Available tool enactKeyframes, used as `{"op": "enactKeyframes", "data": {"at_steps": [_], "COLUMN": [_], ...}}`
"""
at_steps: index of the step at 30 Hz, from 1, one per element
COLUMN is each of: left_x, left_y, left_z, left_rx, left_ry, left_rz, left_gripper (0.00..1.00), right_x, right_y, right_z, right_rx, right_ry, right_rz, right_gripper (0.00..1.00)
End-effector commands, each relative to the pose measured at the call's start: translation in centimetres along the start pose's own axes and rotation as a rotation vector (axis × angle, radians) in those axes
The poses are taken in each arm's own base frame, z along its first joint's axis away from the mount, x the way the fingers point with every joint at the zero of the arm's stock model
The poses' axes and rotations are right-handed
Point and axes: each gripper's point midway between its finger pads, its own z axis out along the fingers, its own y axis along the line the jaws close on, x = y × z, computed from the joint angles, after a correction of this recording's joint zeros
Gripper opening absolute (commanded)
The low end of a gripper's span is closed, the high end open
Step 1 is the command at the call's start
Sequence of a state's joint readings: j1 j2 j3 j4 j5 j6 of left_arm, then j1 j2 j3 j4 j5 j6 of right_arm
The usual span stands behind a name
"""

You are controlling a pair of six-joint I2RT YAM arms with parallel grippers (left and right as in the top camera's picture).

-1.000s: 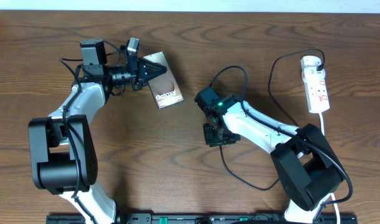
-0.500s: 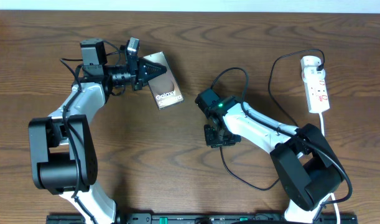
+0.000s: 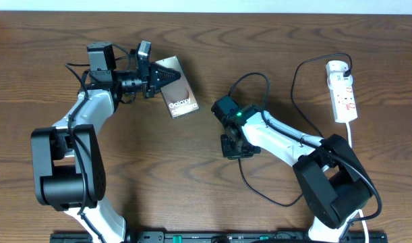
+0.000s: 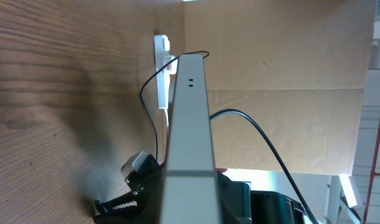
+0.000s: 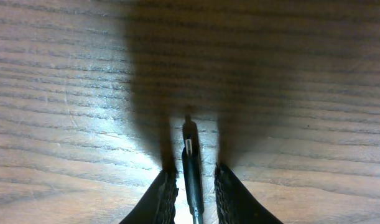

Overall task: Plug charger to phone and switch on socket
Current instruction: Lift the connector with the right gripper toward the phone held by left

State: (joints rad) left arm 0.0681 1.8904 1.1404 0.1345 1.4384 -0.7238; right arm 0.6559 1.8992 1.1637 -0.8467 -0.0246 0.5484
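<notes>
The phone (image 3: 181, 94) is held tilted in the air above the back left of the table, face up, and my left gripper (image 3: 166, 76) is shut on its upper corner. In the left wrist view the phone (image 4: 190, 124) runs edge-on up the middle as a pale slab. The charger cable (image 3: 256, 77) loops from the socket (image 3: 343, 94) across to my right gripper (image 3: 232, 150), which points straight down at the table. Its connector tip (image 5: 191, 168) lies on the wood between the toothed fingers (image 5: 165, 193) of my right gripper (image 5: 194, 179). A thin gap shows on each side, so the gripper is open.
The white socket (image 4: 161, 74) lies at the far right edge with its own white cord (image 3: 350, 131) running toward the front. Slack charger cable (image 3: 259, 192) curls on the table in front of the right arm. Both arm bases stand at the front edge.
My right gripper's fingers have narrowed around the connector tip. The left arm and the phone have not moved.
</notes>
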Motion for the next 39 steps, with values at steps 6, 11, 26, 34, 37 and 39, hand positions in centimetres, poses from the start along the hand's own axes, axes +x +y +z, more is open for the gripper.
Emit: {"op": "enactKeyframes", "data": {"at_steps": [6,11,26,34,37,39], "left_x": [0.49,0.49,0.49,0.49,0.49,0.49], "left_y": [-1.06,-1.06,-1.06,-1.06,-1.06,-1.07], "left_z": [0.10,0.10,0.10,0.10,0.10,0.10], "left_rx": [0.035,0.035,0.035,0.035,0.035,0.036], "left_ry": [0.035,0.035,0.035,0.035,0.035,0.035], "left_rz": [0.033,0.033,0.033,0.033,0.033,0.033], "left_gripper": [0.07,0.07,0.07,0.07,0.07,0.07], "right_x": [0.13,0.14,0.14,0.15,0.16,0.21], "right_y": [-0.21,-0.22,-0.22,-0.22,-0.19,0.15], "right_z": [0.20,0.20,0.21,0.21,0.21,0.11], "right_rx": [0.020,0.020,0.020,0.020,0.018,-0.001], "right_ry": [-0.005,-0.004,-0.004,-0.004,-0.003,0.004], "right_rz": [0.007,0.007,0.010,0.017,0.025,0.024], "right_gripper": [0.16,0.14,0.01,0.01,0.01,0.01]}}
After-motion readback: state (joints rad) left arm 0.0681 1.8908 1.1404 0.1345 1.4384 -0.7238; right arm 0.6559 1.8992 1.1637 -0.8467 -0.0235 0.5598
